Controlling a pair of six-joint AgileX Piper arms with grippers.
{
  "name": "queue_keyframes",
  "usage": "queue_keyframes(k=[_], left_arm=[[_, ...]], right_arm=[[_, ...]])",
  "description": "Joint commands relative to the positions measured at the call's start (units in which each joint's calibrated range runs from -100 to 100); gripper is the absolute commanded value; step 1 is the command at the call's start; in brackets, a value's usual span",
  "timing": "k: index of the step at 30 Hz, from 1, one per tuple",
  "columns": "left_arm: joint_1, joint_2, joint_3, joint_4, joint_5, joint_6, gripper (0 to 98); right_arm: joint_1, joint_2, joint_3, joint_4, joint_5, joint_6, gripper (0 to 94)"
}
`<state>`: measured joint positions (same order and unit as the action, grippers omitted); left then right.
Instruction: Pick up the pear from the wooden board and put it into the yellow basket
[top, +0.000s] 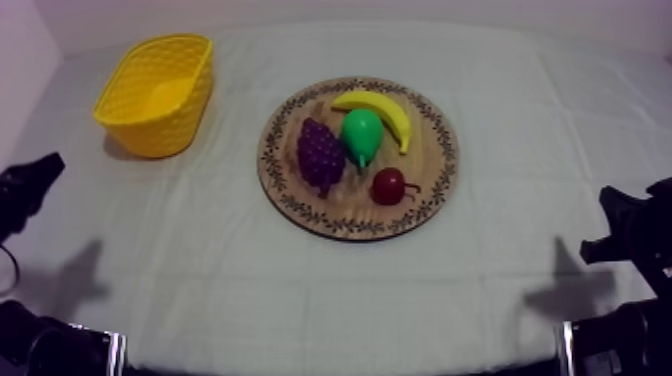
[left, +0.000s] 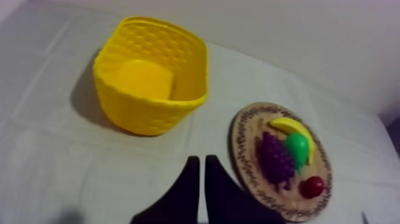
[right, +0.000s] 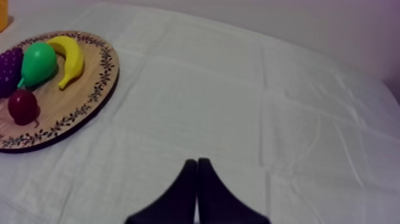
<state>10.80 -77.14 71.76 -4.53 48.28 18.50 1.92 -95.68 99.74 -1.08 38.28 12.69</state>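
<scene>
Four toy fruits lie on the round wooden board (top: 300, 205), which sits near the middle of the worktop (top: 480, 290). In the top view you find the pear (top: 361, 135), green, close to the board's centre and a little toward 12 o'clock. Its narrow end points toward 6 o'clock. The banana (top: 380, 108) curves along the rim between 12 and 2 o'clock, just beside the pear. The bunch of grapes (top: 320, 155) lies toward 9 o'clock, also just beside the pear. The small red fruit (top: 388, 186) sits toward 5 o'clock.

The yellow basket (top: 160, 130) stands upright at 10 o'clock from the board, well apart from it.

Your left end effector (left: 202, 159) has its two black fingers pressed together, with only a thin line between them, and it pinches nothing. It hangs over bare cloth, near the basket and the board.

Your right end effector (right: 197, 161) also has its fingers pressed together as a narrow wedge, and it holds nothing. It is over bare cloth at the 3 o'clock side of the board, well apart from the fruits.
</scene>
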Motion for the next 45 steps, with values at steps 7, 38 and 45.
queue_keyframes(k=[7, 38, 45], left_arm=[[6.5, 24.5, -31.3, -0.71, 10.2, 3.3, 1.8], [22.4, 72.1, -51.6, -0.96, 9.4, 9.9, 21.2], [23.9, 74.7, -54.4, -2.73, 8.7, 12.1, 89.0]], right_arm=[[0.0, 0.0, 0.0, 0.0, 0.0, 0.0, 0.3], [0.0, 0.0, 0.0, 0.0, 0.0, 0.0, 0.3], [0.0, 0.0, 0.0, 0.0, 0.0, 0.0, 0.3]])
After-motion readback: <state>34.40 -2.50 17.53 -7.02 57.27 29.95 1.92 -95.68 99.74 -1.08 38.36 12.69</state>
